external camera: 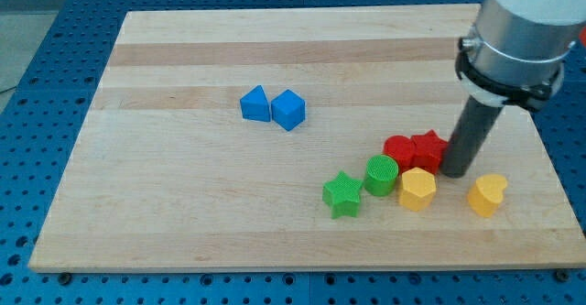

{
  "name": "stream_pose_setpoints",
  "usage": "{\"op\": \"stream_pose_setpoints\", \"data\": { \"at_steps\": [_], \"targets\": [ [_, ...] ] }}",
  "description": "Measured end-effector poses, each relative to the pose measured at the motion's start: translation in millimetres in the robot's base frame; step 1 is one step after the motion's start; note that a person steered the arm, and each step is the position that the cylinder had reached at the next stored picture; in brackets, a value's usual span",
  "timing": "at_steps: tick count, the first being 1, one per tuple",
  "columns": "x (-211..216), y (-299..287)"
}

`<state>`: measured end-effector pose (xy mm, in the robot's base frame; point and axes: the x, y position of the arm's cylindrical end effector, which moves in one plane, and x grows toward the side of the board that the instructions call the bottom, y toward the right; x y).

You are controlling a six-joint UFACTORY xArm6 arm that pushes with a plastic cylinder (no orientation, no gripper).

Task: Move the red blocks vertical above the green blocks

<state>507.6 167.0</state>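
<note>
Two red blocks sit side by side right of the board's middle: a rounded one and a star-like one. Just below-left of them stands a green cylinder, touching the rounded red block. A green star lies further to the view's left and lower. My tip rests on the board right against the right side of the red star-like block, further up the view than the yellow blocks.
A yellow hexagon lies right of the green cylinder, below the red blocks. A yellow heart-like block lies near the board's right edge. Two blue blocks sit together left of centre. The wooden board lies on a blue perforated table.
</note>
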Motion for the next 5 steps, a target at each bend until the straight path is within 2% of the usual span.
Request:
{"op": "stream_pose_setpoints", "data": {
  "at_steps": [2,5],
  "targets": [
    [-28.5,-37.4],
    [-30.2,-17.4]
  ]
}}
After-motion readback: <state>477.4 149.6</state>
